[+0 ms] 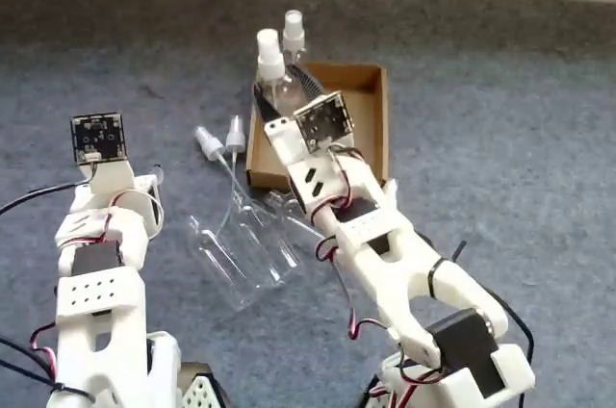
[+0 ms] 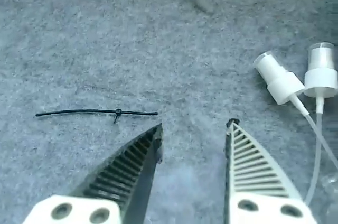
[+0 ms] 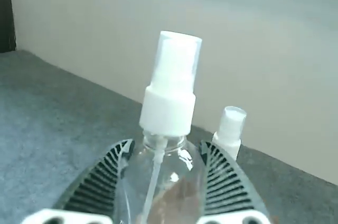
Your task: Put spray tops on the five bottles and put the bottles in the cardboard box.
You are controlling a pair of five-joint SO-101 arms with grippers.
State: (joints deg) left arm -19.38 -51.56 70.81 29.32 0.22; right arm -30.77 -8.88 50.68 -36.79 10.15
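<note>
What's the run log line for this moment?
right gripper: shut on capped bottle at cardboard box | left gripper: open near two loose spray tops | clear bottles: lying beside box

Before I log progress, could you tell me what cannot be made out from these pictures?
High view: part of the cardboard box floor, covered by the right gripper.
High view: how many clear bottles lie on the carpet; they overlap, see-through.
Right wrist view: base of the held bottle, cut off by the edge.

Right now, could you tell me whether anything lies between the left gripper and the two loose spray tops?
Nothing visible does. Bare carpet separates the open left gripper from the spray tops; the black cable tie lies off to the other side.
</note>
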